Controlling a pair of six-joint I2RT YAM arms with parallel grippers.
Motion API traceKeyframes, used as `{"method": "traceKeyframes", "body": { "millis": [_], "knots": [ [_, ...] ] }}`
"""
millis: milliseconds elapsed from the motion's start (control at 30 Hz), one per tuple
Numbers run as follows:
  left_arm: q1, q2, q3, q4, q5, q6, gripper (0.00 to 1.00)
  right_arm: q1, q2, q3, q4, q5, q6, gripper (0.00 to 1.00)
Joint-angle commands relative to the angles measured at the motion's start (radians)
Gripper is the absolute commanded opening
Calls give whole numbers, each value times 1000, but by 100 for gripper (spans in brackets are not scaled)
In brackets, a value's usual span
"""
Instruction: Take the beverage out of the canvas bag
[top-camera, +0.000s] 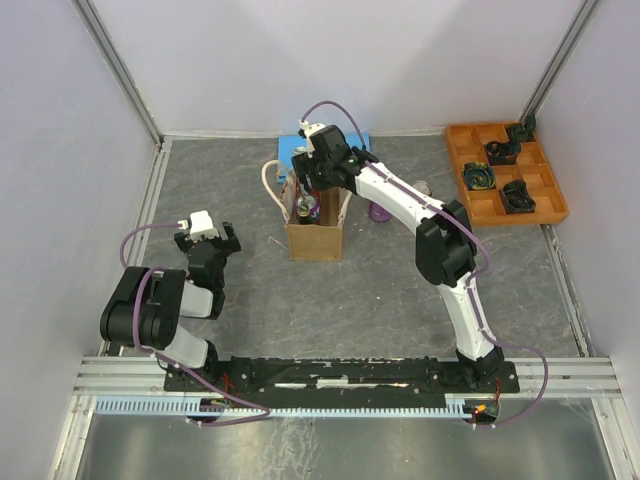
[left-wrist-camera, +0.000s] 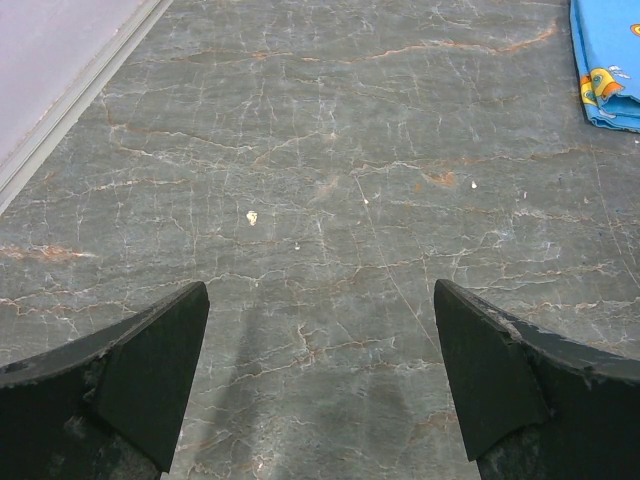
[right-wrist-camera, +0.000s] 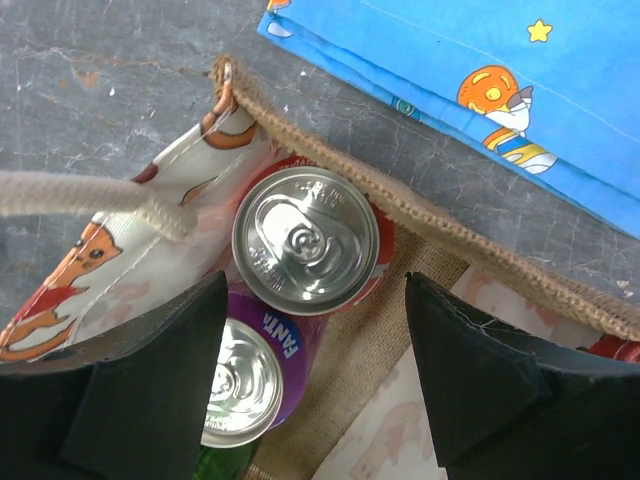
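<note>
Left gripper (top-camera: 207, 240) hangs low at the lower left of the top view, released, its two dark fingers (left-wrist-camera: 150, 380) spread wide over bare grey marbled surface (left-wrist-camera: 320, 150) with nothing between them. Right gripper (top-camera: 306, 192) reaches to the middle of the top view and points down into the mouth of the canvas bag (top-camera: 318, 238), which stands upright on the surface. In the right wrist view this gripper (right-wrist-camera: 317, 282) is also released: its fingers (right-wrist-camera: 150, 390) stand apart at the lower corners of the frame, and neither one presses on a can.

Inside the bag, a red can (right-wrist-camera: 305, 240) stands upright at the centre of the wrist frame, silver lid and pull tab facing up, close against the burlap rim (right-wrist-camera: 420, 215). Just below and left of it a purple Fanta can (right-wrist-camera: 240, 370) stands touching it, partly hidden by the left finger. A cream rope handle (right-wrist-camera: 90, 195) crosses the left side of the frame above the printed lining.

Beyond the bag, at the upper right, lies a blue cartoon-printed cloth (right-wrist-camera: 480, 70). In the top view an orange tray (top-camera: 505, 175) sits at the upper right, well apart from the bag.
</note>
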Motion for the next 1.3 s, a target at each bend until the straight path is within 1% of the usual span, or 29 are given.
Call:
{"method": "traceKeyframes", "body": {
  "millis": [0,300,567,800,867,933,1033,1100,1133,1267],
  "knots": [
    [-1,-1,22,46,-20,36,99,5,25,72,18,58,-15,80],
    [-1,0,22,46,-20,36,99,6,92,137,10,79,-6,79],
    [-2,1,22,46,-20,36,99,5,134,139,-5,82,4,79],
    [-1,1,22,46,-21,36,99,6,153,136,-16,81,2,71],
    [-2,1,22,47,-20,36,99,6,157,138,-21,77,1,66],
    [-1,0,22,47,-21,36,99,5,160,137,-27,73,-3,54],
    [-1,1,22,47,-21,36,99,6,160,136,-33,65,-9,26],
    [-1,0,22,47,-20,36,99,5,159,139,-38,57,-15,4],
    [-1,0,22,47,-20,36,99,7,155,142,-40,56,-15,0],
    [-2,-1,21,46,-20,35,99,6,125,137,-17,33,-29,0]
  ]
}}
